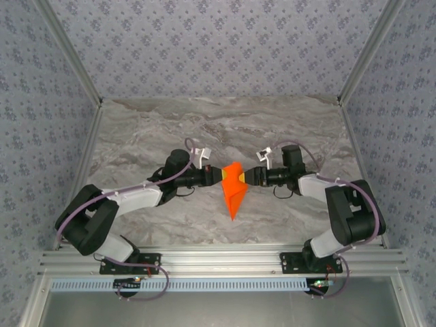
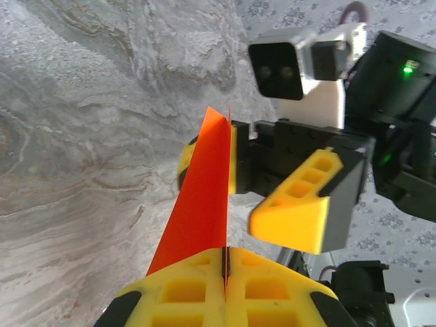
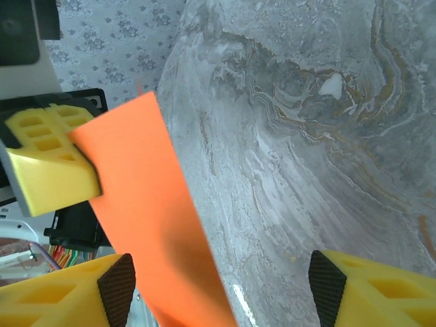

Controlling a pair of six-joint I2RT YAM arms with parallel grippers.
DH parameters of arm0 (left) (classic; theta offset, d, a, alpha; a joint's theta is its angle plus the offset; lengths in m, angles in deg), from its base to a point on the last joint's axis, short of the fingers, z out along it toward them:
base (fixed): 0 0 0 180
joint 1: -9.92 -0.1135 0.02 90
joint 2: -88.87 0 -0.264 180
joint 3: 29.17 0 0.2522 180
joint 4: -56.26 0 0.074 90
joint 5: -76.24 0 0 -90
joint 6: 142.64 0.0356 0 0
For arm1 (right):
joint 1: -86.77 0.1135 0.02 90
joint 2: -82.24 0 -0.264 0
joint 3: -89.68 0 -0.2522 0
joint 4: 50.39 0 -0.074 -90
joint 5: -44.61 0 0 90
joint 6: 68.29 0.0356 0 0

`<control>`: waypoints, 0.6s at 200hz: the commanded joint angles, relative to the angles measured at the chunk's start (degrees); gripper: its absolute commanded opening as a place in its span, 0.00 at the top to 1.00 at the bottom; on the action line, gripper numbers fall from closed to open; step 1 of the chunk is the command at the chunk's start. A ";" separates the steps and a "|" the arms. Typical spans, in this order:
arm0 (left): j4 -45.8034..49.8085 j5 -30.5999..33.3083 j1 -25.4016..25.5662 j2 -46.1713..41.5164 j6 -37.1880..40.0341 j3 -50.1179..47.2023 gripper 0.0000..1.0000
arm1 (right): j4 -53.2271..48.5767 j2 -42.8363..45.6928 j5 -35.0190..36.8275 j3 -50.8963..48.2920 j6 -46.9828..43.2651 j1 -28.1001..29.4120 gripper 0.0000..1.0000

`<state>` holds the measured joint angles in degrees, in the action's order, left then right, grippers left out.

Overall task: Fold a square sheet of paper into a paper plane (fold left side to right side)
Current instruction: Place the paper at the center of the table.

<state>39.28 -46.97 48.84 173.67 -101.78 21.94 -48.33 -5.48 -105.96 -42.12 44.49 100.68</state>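
Observation:
The square sheet of paper, bright orange-red, is folded into a slim pointed paper plane (image 1: 234, 194) held on edge above the table's middle, with its tip toward the near edge. My left gripper (image 1: 222, 176) is shut on its left side. In the left wrist view the yellow jaws (image 2: 226, 266) pinch the thin edge of the paper (image 2: 201, 197). My right gripper (image 1: 248, 176) faces it from the right and is open. In the right wrist view the paper (image 3: 150, 211) hangs inside the wide gap (image 3: 218, 286), close to the left finger (image 3: 68, 293) and far from the right one.
The grey marbled tabletop (image 1: 225, 129) lies under both arms, with patterned walls at the back and sides. A metal rail (image 1: 218, 262) with both arm bases runs along the near edge. The right gripper's yellow finger (image 2: 300, 218) stands close in front of the left wrist camera.

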 commanded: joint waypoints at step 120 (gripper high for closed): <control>-6.61 -1.76 -1.52 10.63 -1.32 1.63 1.00 | -11.83 -3.88 -2.22 4.50 -7.56 -1.24 0.91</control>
<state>35.83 -48.04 47.77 181.73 -103.12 21.91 -52.29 -9.19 -110.73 -39.72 40.08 99.76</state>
